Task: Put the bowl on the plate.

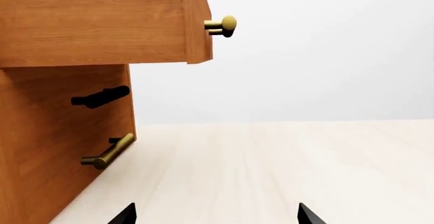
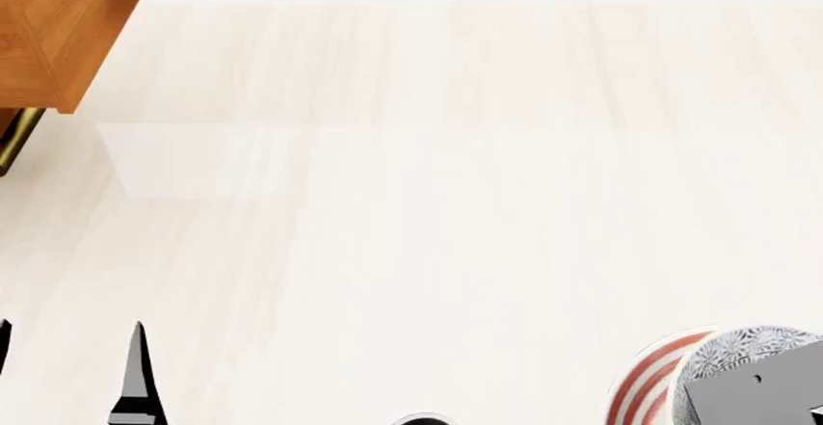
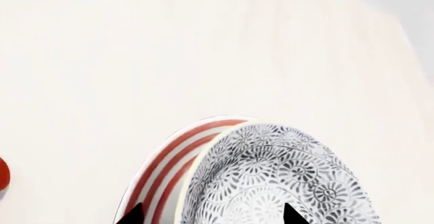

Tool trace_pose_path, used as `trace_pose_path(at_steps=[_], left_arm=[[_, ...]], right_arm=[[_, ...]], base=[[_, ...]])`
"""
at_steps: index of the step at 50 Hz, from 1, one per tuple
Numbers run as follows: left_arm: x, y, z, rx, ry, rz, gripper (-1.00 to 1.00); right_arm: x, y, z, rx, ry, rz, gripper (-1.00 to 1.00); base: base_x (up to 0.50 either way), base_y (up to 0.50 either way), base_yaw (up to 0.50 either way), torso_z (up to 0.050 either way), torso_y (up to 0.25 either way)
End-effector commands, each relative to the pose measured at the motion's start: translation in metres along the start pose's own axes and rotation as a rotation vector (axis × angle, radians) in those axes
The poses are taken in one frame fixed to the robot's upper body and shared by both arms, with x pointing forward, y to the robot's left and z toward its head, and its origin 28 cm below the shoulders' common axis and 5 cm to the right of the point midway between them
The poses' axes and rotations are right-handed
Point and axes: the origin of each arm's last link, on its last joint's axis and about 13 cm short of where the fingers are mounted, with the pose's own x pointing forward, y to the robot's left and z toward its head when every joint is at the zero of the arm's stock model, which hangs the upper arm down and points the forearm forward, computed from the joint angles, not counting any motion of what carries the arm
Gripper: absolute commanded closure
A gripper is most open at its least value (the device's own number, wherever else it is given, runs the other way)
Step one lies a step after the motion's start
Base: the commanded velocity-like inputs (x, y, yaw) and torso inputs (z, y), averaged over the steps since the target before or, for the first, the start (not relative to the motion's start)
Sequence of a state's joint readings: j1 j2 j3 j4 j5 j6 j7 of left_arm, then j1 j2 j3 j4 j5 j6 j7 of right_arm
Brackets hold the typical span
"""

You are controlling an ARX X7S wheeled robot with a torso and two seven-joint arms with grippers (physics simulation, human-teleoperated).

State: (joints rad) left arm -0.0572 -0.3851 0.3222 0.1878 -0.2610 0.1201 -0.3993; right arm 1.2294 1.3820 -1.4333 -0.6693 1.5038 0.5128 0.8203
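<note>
The bowl (image 3: 281, 176) is seen over the plate (image 3: 178, 155), right fingers (image 3: 134, 215) spread astride it. It should be lowered centred, then released. Left fingers (image 1: 124, 215) are spread, idle.

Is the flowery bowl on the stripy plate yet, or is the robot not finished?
Nearly done, it seems. The bowl overlaps the plate, whose red rings peek out beside it, though whether it rests there or hangs just above is unclear. The right hand straddles the bowl's rim; its grip cannot be seen. What is left: let go and pull away. The left hand is open and idle.
</note>
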Motion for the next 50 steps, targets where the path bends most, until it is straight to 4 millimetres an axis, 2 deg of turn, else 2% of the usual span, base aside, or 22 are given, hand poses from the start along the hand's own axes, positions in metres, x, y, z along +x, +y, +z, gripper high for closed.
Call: trace_pose_path(at_steps=[1, 18, 34, 50], left_arm=[[-0.001, 0.0, 0.0, -0.003, 0.0, -0.001, -1.0], [-0.001, 0.0, 0.002, -0.005, -0.004, -0.001, -1.0], [0.0, 0.001, 0.002, 0.001, -0.008, 0.002, -1.0], [0.0, 0.0, 0.003, 0.002, -0.012, -0.001, -1.0]], right_arm=[[-0.01, -0.002, 0.012, 0.017, -0.091, -0.015, -1.0], [-0.021, 0.001, 0.035, -0.012, -0.26, -0.015, -1.0], [-0.016, 0.007, 0.053, -0.056, -0.391, -0.012, -1.0], [-0.019, 0.008, 0.055, -0.113, -0.455, -0.06, -1.0]], base=[[0.0, 0.0, 0.0, 0.0, 0.0], [0.0, 0.0, 0.0, 0.0, 0.0], [0.0, 0.0, 0.0, 0.0, 0.0], [0.0, 0.0, 0.0, 0.0, 0.0]])
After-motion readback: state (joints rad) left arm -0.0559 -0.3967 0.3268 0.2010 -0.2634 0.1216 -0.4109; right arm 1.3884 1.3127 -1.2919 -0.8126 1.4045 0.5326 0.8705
